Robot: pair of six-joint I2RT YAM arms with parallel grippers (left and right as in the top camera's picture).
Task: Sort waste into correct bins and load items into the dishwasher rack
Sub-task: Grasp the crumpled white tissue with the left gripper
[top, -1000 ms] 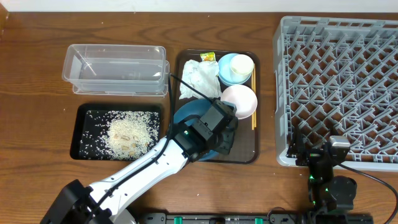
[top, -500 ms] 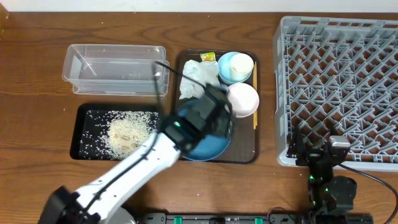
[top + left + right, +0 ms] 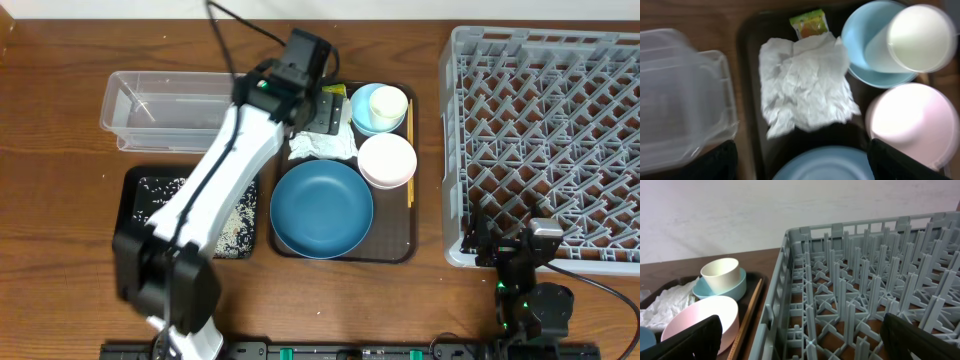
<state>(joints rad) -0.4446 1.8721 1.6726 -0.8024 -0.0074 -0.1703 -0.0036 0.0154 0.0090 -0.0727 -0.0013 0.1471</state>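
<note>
Overhead, the left arm reaches across the worktop to a brown serving tray (image 3: 390,245). Its left hand (image 3: 802,155) hangs above a crumpled white napkin (image 3: 802,95), fingers spread wide and holding nothing. A small yellow-green wrapper (image 3: 810,22) lies at the napkin's far edge. Also on the tray are a blue plate (image 3: 322,208), a white bowl (image 3: 915,125), a white cup (image 3: 922,37) sitting in a light-blue bowl (image 3: 860,50), and chopsticks (image 3: 409,150).

Rice (image 3: 235,225) already lies in the black tray (image 3: 140,190), and the clear tub (image 3: 150,105) looks empty. So the step in hand appears to be clearing the paper waste. Next, the hand likely needs to drop straight down, pinch the napkin, and carry it to the tub.

The right hand (image 3: 800,340) rests open by the empty grey rack (image 3: 550,130).
</note>
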